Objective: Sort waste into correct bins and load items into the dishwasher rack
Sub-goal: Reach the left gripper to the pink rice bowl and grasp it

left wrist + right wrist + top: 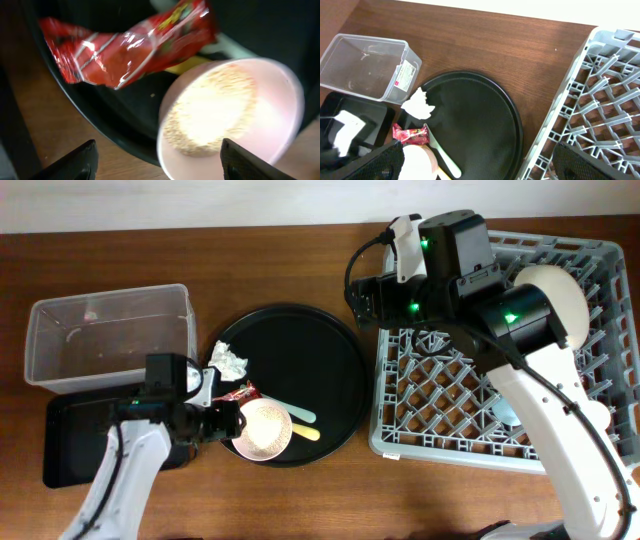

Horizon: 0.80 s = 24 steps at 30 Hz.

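Observation:
The small pinkish bowl (264,430) holds the rice grains (215,110) and sits at the front edge of the round black tray (330,370). My left gripper (157,165) is open, with the bowl's near rim (165,145) between its jaws. The red wrapper (130,45) lies just beyond the bowl, and the tissue (228,361) lies behind that. The mint spoon (300,416) and yellow spoon (306,432) lie beside the bowl. My right gripper (487,167) is open and empty, high above the gap between the tray and the rack (450,395). The cream bowl-plate (560,295) stands in the rack.
The clear tub (110,330) stands at the back left. The black rectangular tray (70,440) lies in front of it, under my left arm. My right arm covers much of the rack.

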{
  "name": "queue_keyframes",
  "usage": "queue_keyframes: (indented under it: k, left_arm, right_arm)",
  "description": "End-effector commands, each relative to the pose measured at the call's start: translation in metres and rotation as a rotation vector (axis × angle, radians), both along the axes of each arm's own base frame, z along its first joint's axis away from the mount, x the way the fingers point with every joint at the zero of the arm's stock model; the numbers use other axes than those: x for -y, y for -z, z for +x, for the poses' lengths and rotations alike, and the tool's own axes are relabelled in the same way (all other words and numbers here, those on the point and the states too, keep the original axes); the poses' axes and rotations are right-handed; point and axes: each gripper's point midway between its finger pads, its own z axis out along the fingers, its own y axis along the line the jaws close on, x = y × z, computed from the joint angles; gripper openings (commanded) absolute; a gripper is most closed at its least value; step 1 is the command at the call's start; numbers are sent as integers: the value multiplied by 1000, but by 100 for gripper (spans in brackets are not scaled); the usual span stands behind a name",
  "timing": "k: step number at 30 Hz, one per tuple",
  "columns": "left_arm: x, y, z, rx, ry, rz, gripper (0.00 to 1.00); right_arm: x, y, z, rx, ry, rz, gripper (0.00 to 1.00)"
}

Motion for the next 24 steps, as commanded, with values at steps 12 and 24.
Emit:
queue_keyframes:
  k: [12,24]
  left_arm:
    - [11,38,1,-79,138,148,60]
    - [15,0,21,-15,164,153,61]
  right_arm:
    - [-1,0,-1,-7,-4,2,98]
    - [0,1,-2,-10,-3,0,98]
